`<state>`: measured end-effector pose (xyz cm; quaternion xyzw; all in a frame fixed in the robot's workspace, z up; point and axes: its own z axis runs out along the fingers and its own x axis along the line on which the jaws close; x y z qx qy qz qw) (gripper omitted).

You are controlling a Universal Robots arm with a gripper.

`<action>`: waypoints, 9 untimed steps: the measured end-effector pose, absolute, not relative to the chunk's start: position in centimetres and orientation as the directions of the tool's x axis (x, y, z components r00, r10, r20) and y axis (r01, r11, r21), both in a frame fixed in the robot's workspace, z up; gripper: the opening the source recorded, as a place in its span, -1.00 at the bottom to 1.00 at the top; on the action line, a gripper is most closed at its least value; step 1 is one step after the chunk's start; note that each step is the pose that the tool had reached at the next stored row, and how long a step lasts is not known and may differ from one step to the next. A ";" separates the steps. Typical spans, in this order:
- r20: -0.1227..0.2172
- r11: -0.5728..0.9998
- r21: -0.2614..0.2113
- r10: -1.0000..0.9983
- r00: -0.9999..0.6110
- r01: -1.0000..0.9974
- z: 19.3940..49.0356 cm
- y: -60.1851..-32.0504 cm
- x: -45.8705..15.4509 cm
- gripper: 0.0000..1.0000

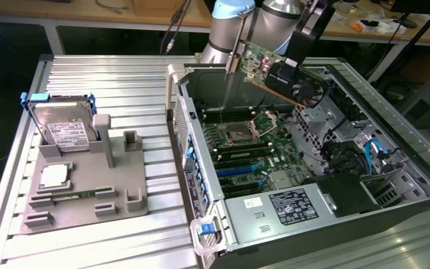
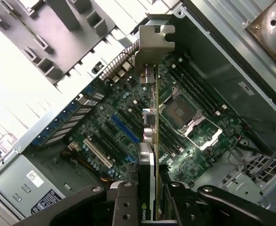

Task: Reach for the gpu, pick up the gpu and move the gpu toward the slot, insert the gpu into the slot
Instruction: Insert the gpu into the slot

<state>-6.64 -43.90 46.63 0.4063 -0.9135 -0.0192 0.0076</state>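
My gripper [image 1: 299, 49] is shut on the gpu [image 1: 281, 74], a dark card with a round black fan and a metal end bracket. The card hangs tilted in the air over the far end of the open computer case. In the wrist view the gpu [image 2: 149, 141] appears edge-on, clamped between the two black fingers [image 2: 124, 200] of my gripper [image 2: 149, 202], its bracket pointing away from me. Below on the motherboard lies the slot [image 1: 237, 167], a long blue strip. In the wrist view the slot [image 2: 124, 129] sits beside the card's edge, well beneath it.
The case's metal walls [image 1: 181, 120] ring the motherboard, with the processor socket [image 1: 243, 132], black memory sockets [image 1: 234, 150] and a power supply [image 1: 290, 205] inside. At the exterior view's left a grey fixture [image 1: 118, 193] carries a silver hard drive [image 1: 62, 130].
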 end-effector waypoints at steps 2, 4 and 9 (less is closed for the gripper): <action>-0.002 0.632 0.041 -0.774 -0.633 -0.774 46.6 -43.9 -6.6 -0.46; -0.002 0.594 0.041 -0.804 -0.594 -0.804 46.5 -43.9 -6.6 -0.46; -0.002 0.510 0.041 -0.860 -0.510 -0.859 46.3 -43.9 -6.6 -0.46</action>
